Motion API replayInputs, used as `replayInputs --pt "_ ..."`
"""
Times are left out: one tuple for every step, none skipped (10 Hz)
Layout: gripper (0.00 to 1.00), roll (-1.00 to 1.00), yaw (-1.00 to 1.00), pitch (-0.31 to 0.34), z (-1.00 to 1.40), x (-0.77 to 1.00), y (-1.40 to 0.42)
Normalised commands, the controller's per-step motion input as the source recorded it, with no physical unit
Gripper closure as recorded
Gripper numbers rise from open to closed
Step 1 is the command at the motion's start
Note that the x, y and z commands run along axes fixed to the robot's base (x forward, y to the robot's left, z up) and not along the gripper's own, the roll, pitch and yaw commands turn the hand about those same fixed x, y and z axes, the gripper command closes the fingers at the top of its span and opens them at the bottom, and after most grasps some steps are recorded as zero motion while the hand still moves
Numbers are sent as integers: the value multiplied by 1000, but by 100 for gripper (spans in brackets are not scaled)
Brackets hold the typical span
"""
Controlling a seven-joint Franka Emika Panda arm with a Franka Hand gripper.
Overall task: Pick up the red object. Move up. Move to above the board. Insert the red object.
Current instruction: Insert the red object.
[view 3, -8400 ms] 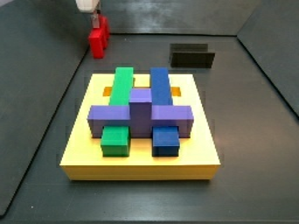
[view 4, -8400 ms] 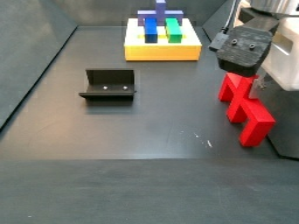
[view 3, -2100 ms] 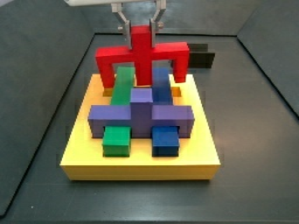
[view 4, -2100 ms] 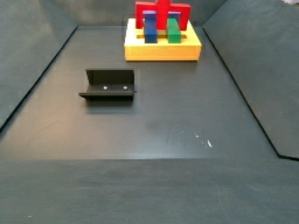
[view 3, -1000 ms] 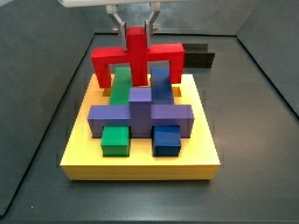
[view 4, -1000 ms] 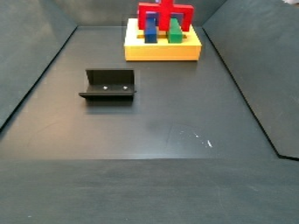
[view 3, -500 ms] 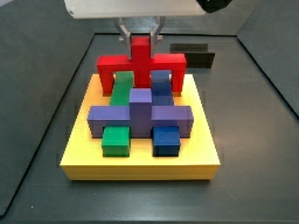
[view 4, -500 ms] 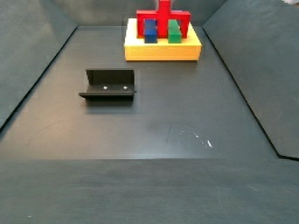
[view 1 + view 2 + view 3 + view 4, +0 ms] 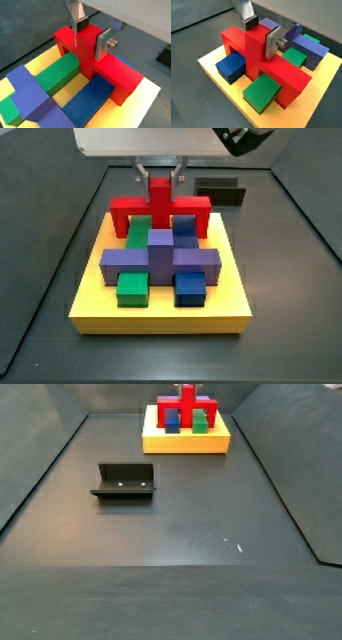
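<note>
Red object (image 9: 100, 62) clamped by its stub in pincer (image 9: 92, 36), legs straddling green and blue bars on board (image 9: 94, 288); best lowered straight, released only once seated

The gripper (image 9: 91, 31) clamps the upright stub of the red object (image 9: 100, 65) between its silver fingers (image 9: 104, 42). The red legs straddle a green block (image 9: 57, 74) and a blue block (image 9: 90, 99) on the yellow board (image 9: 145, 107). A purple block (image 9: 33, 98) crosses them nearer the camera.
</note>
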Motion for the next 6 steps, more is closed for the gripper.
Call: replayInputs --pt "100 0 -89 50 -197 6 0" --pt "100 0 -60 59 -246 14 49" --pt "100 0 -51 101 -217 111 151" --pt "100 0 -51 76 -331 149 34" --pt "100 -87 -54 0 -497 49 77" --pt "100 -67 -11 0 -489 0 0"
